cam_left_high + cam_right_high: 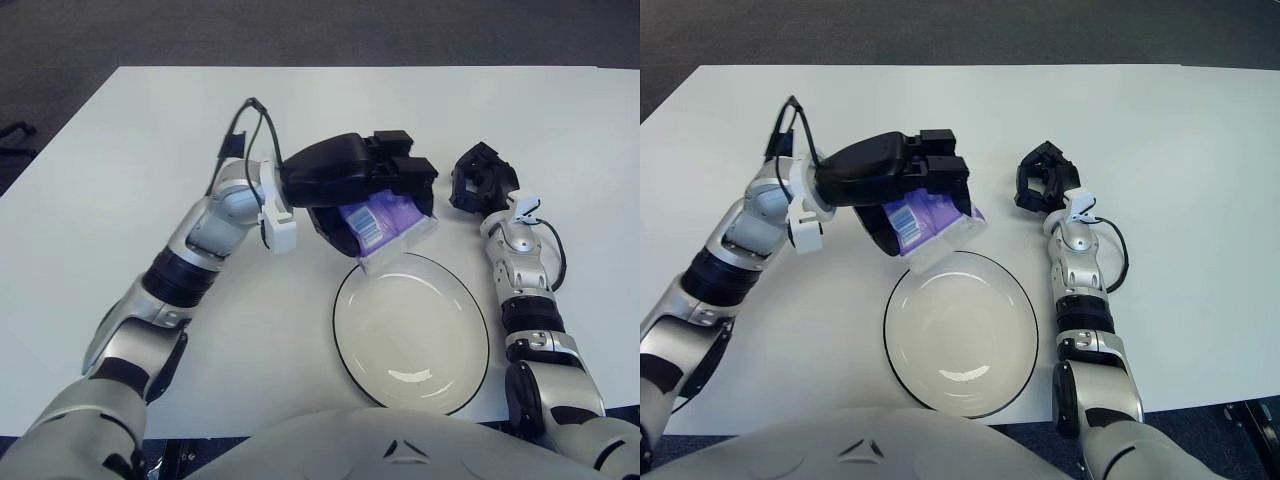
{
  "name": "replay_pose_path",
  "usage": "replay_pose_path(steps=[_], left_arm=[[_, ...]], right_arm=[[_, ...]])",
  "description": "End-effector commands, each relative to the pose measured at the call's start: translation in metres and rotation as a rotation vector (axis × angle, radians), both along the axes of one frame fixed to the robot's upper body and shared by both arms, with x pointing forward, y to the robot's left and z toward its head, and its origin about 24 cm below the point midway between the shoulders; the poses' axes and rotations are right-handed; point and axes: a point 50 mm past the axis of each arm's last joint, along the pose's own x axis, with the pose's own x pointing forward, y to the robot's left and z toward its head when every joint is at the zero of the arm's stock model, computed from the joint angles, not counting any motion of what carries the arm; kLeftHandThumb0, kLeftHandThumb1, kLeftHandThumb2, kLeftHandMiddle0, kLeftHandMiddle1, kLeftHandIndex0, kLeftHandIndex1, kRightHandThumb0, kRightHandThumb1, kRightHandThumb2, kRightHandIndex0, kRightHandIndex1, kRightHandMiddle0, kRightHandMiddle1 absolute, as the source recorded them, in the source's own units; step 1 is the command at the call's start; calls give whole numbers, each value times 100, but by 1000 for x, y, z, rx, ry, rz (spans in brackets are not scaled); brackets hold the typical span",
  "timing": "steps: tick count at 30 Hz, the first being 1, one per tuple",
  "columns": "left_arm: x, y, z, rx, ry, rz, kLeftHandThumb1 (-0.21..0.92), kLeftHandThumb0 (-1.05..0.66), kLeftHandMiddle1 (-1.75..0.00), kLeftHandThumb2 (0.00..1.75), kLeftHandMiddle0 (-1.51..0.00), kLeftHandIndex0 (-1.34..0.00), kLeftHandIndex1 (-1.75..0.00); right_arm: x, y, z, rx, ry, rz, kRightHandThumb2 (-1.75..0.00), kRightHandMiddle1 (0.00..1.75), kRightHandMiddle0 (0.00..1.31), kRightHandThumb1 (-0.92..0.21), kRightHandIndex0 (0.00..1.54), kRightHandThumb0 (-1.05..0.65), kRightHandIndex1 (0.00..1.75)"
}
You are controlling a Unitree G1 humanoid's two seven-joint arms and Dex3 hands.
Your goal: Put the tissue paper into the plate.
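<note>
Carrying step: the left hand (385, 185) grips the purple tissue pack (385, 222), held at the plate's (352, 335) 12 o'clock rim. Next it should likely move toward 6 o'clock, lower and let go. The right hand (482, 180), curled and empty, shows at the plate's 1 o'clock.

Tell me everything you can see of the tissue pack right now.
The tissue pack is a soft purple plastic packet with a white label bearing a barcode and a pale lower edge. The left hand grips it from above, its black fingers covering the top. It is tilted, its lower edge over the plate's far rim. Whether it touches the rim is unclear.
</note>
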Motion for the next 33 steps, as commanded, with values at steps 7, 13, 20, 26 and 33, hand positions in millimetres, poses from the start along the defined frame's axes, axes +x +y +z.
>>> replay_pose_path(steps=[7,13,20,26,33], left_arm=[[-8,-1,-7,-26,105,-83,10,0,-175,156,-66,-65,-174],[-10,-1,-9,-7,152,-104,-7,0,-175,170,-88,-76,-159],[-17,-14,-15,-21,169,-154,-11,0,-175,174,-93,-78,-159],[-16,-15,-16,-35,178,-221,-9,-1,-175,170,-92,-80,-152],[-11,-8,-16,8,188,-236,12,0,-175,153,-65,-63,-173]], right_arm=[[-29,0,-63,46,258,-37,-121,175,55,-40,125,-45,175],[-29,0,-62,45,247,-52,-121,175,55,-40,126,-45,175],[-30,1,-62,50,239,-61,-121,175,55,-41,126,-45,175],[-30,3,-61,71,234,-54,-121,175,54,-41,127,-45,175],[-28,3,-61,89,232,-39,-118,175,53,-43,127,-45,175]])
